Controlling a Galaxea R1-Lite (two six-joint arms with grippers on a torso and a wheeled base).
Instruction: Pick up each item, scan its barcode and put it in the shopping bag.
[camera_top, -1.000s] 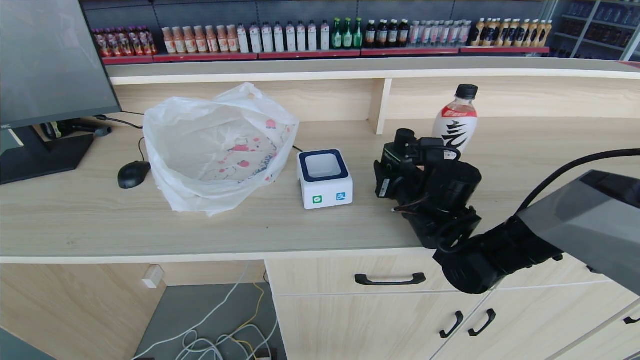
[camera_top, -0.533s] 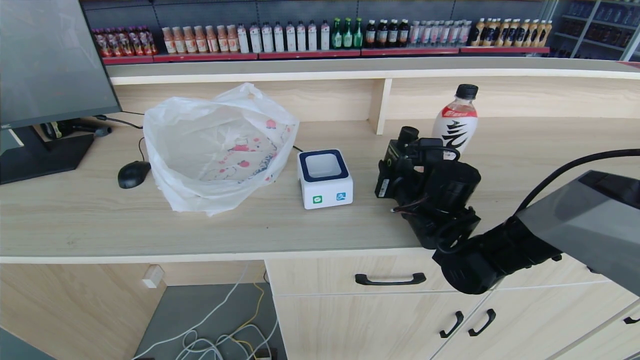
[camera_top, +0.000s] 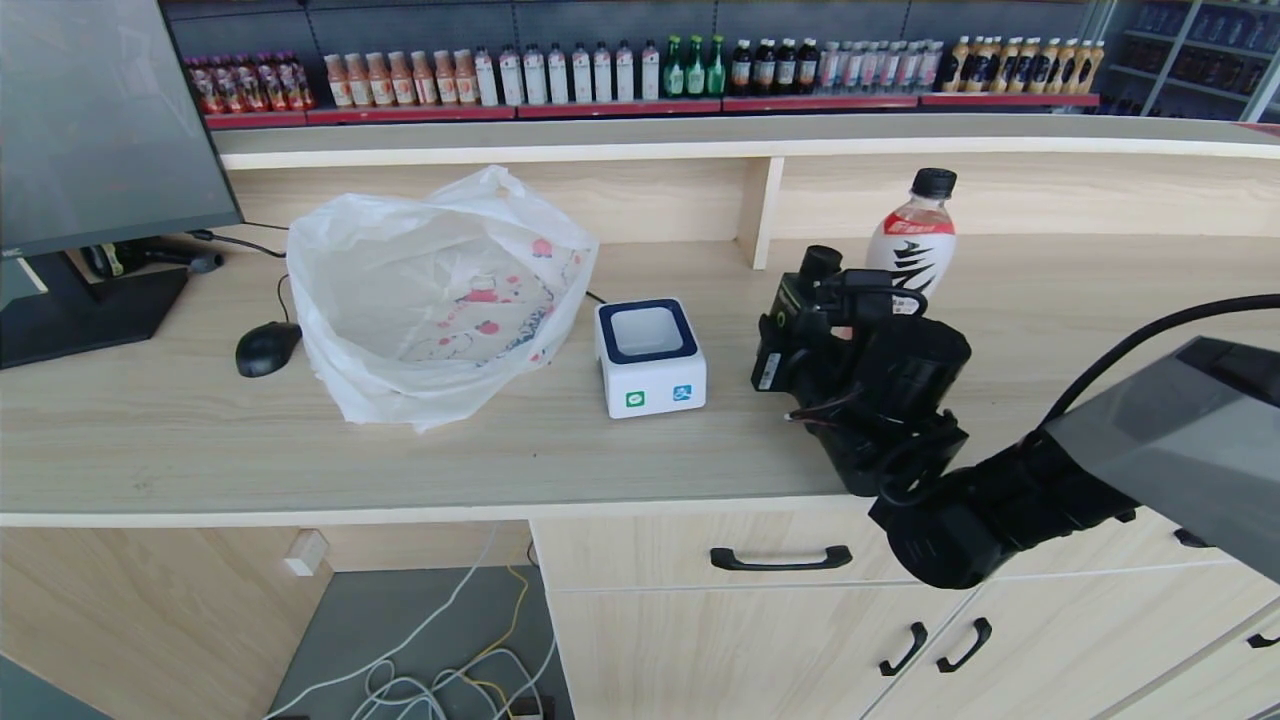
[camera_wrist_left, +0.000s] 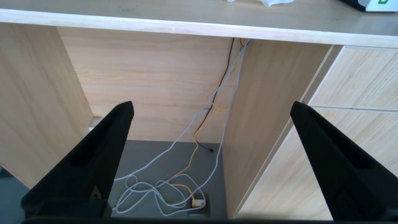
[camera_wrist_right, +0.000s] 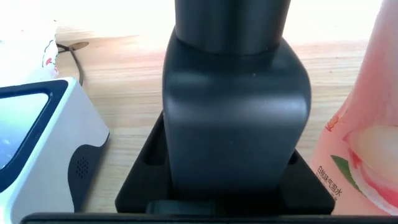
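1. The right gripper (camera_top: 822, 285) has closed a little farther since a second ago, and it still sits beside the bottle (camera_top: 915, 240). Nothing else has shifted.
2. The right gripper is partly closed, holding something black. The right wrist view shows the bottle (camera_wrist_right: 367, 124) just beside it.
3. The left gripper (camera_wrist_left: 211, 168) hangs in front of the counter's near edge, released, with its two black fingers (camera_wrist_left: 118, 155) spread wide.
4. The one bottle stands upright at the far right. It is smooth plastic with pinkish contents, a black cap and a white label with dark strokes.
5. The one shopping bag (camera_top: 440, 290) is thin, crinkled, translucent white plastic with red marks. It sits open, left of centre.
6. The one scanner (camera_top: 650, 357) is a white cube with rounded corners and a dark blue rim around its top window. It sits between the bag and the right gripper.
7. One rounded black mouse (camera_top: 267, 348) and one flat dark monitor (camera_top: 100, 120) are at the left.
8. The counter is pale wood grain.
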